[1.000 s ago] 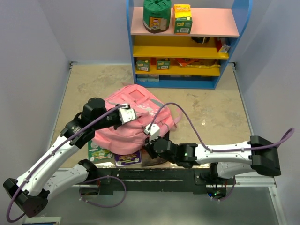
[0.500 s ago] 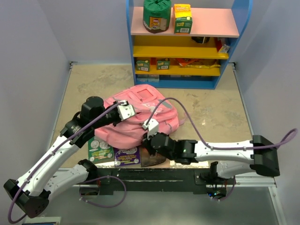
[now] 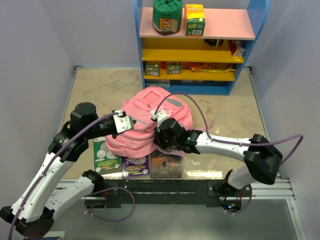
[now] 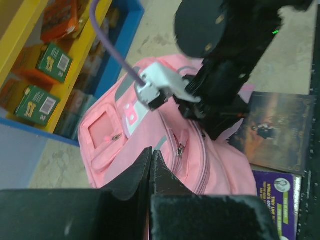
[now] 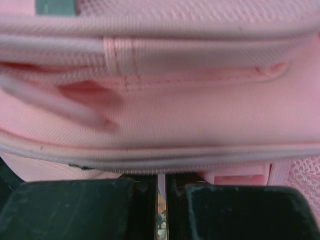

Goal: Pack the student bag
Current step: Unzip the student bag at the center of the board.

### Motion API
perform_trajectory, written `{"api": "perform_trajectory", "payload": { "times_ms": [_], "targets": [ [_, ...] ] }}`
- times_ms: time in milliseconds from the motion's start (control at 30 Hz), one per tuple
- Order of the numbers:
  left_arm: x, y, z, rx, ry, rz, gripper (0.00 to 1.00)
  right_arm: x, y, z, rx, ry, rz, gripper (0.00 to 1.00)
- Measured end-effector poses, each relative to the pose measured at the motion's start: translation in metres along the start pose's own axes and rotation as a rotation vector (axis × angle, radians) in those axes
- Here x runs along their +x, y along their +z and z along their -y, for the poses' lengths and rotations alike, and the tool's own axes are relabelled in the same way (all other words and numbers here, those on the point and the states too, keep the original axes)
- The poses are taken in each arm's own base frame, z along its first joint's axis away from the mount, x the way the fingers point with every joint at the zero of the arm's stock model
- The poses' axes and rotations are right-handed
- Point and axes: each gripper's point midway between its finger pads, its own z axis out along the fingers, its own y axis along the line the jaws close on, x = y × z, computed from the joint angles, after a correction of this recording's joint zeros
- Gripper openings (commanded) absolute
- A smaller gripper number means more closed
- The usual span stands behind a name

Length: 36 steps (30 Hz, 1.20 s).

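Observation:
The pink student bag [image 3: 150,112] is bunched up at the table's middle, held up by my right gripper over the books. My left gripper [image 3: 130,123] is at its left side; in the left wrist view its jaws [image 4: 151,152] are pressed shut, empty, over the bag's zipped front pockets [image 4: 170,125]. My right gripper [image 3: 159,135] is at the bag's near edge. In the right wrist view it [image 5: 162,177] pinches a thin pink edge just below the bag's piped seam [image 5: 165,115], which fills that view.
Three books lie at the table's near edge: a green one [image 3: 105,156], a purple one [image 3: 136,166] and a dark one [image 3: 166,164]. A blue shelf unit [image 3: 195,45] with boxes stands at the back. Grey walls close in both sides.
The bag has been drawn back and up off the books, uncovering the dark book. My left gripper moved left, my right gripper moved away from me with the bag.

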Motion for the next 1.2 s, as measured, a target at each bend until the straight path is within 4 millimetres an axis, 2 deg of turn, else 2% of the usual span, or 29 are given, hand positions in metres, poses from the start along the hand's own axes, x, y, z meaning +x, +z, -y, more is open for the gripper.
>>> {"api": "perform_trajectory", "payload": {
  "times_ms": [33, 67, 100, 167, 233, 300, 467, 533, 667, 900, 1100, 1200],
  "targets": [
    [-0.007, -0.003, 0.004, 0.024, 0.004, 0.02, 0.05, 0.008, 0.005, 0.0, -0.009, -0.008, -0.029, 0.0],
    [-0.012, -0.006, 0.008, 0.045, 0.01, 0.035, 0.56, 0.013, 0.007, 0.002, -0.014, -0.012, -0.05, 0.0],
    [-0.015, -0.008, 0.011, 0.059, 0.014, 0.044, 0.7, 0.015, 0.007, 0.003, -0.022, -0.011, -0.063, 0.0],
    [-0.013, -0.01, 0.016, 0.077, 0.042, 0.038, 0.84, 0.012, 0.004, 0.002, -0.039, -0.008, -0.057, 0.0],
    [-0.001, -0.008, 0.019, 0.096, 0.06, 0.0, 0.87, 0.006, -0.004, 0.003, -0.049, -0.001, -0.033, 0.0],
    [0.027, 0.0, 0.023, 0.128, 0.081, -0.083, 0.9, 0.002, -0.016, 0.006, -0.052, 0.012, -0.003, 0.0],
    [0.116, 0.014, 0.044, 0.249, 0.102, -0.31, 0.93, -0.002, -0.036, 0.017, -0.037, 0.041, 0.05, 0.0],
    [0.128, 0.016, 0.042, 0.274, 0.11, -0.35, 0.92, 0.001, -0.039, 0.019, -0.034, 0.046, 0.049, 0.0],
    [0.129, 0.019, 0.029, 0.308, 0.124, -0.36, 0.92, 0.009, -0.041, 0.021, -0.033, 0.052, 0.039, 0.0],
    [0.112, 0.017, 0.011, 0.37, 0.182, -0.307, 0.93, 0.006, -0.052, 0.022, -0.045, 0.059, 0.085, 0.0],
    [0.099, 0.019, 0.002, 0.459, 0.242, -0.281, 0.92, 0.03, -0.056, 0.037, 0.004, 0.059, 0.031, 0.0],
    [0.099, 0.022, 0.002, 0.483, 0.257, -0.272, 0.89, 0.033, -0.056, 0.038, 0.01, 0.059, 0.024, 0.0]
  ]
}}
